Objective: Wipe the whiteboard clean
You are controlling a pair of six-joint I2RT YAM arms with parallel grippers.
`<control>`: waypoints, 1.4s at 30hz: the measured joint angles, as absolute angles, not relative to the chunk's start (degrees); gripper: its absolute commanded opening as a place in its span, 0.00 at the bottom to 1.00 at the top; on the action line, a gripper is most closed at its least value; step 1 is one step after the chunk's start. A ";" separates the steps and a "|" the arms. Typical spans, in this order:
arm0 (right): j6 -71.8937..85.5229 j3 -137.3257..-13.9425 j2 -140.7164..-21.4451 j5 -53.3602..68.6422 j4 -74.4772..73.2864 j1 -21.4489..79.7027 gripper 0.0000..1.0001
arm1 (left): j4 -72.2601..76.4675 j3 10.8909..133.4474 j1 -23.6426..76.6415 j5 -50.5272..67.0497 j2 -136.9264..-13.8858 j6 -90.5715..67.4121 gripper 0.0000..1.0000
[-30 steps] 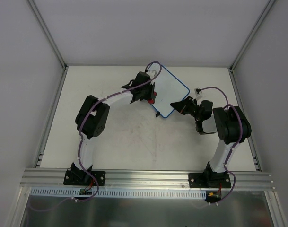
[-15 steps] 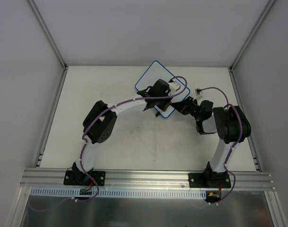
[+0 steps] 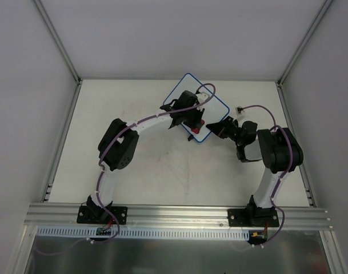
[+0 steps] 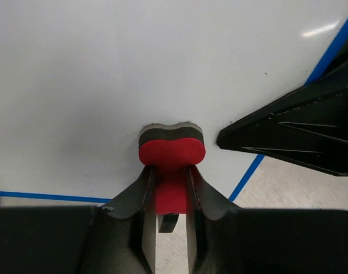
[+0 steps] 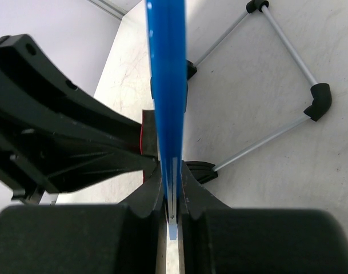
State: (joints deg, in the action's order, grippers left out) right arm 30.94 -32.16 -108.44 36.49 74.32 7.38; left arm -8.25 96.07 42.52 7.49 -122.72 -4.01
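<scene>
Board: small white rectangular whiteboard with a thin blue rim [image 3: 216, 109], far middle of the pale table [image 3: 139, 171]. It is raised off the table on a wire stand with black feet [image 5: 319, 100].
Right claw: right claw [image 5: 171, 191] pressed onto the blue rim [image 5: 167, 74], which shows edge-on between its fingers. It steadies the board at its near right side.
Left claw: left claw [image 4: 170, 174] pinching a red bone-shaped foam eraser [image 4: 172, 153]. The eraser's dark felt face lies flat against the white surface [image 4: 134, 68].
Change: a second ago the eraser sat at the board's left edge. It has since crossed the face and is now by the near corner, just beside the right claw. The board stayed in place.
Surface: no ink visible around the eraser, only a tiny speck. The rest is under the arm, so cannot tell.
Meaning: one stroke looks finished. Wiping is likely well along, pending a check of the hidden part.
</scene>
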 measured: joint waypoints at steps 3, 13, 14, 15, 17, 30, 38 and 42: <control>30.96 -32.18 -108.44 36.49 74.32 7.38 0.00 | -8.43 96.07 40.32 9.23 -123.07 -7.77 0.00; 31.05 -32.18 -108.44 36.49 74.70 7.60 0.00 | -8.67 94.61 33.58 10.00 -123.55 -17.65 0.00; 31.05 -32.18 -108.44 36.51 74.74 7.62 0.00 | -8.64 94.37 33.19 9.87 -123.55 -18.61 0.00; 31.05 -32.18 -108.44 36.51 74.76 7.64 0.00 | -8.64 94.21 32.86 9.80 -123.55 -19.11 0.00; 31.03 -32.18 -108.44 36.51 74.78 7.66 0.00 | -8.67 93.93 32.45 9.61 -123.55 -20.34 0.00; 31.03 -32.21 -108.44 36.71 75.07 7.75 0.00 | -4.16 87.77 32.16 8.01 -120.95 -20.23 0.00; 31.11 -32.21 -108.44 36.77 75.20 7.81 0.00 | -3.79 83.46 32.16 3.97 -117.97 -18.74 0.00; 31.16 -32.23 -108.44 36.77 75.20 7.81 0.00 | -4.29 80.51 32.21 3.97 -112.29 -18.61 0.00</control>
State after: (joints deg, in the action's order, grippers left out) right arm 31.16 -32.23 -108.44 36.77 75.20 7.81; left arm -4.29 80.51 32.21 3.97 -112.29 -18.61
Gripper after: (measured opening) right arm 0.074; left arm 0.171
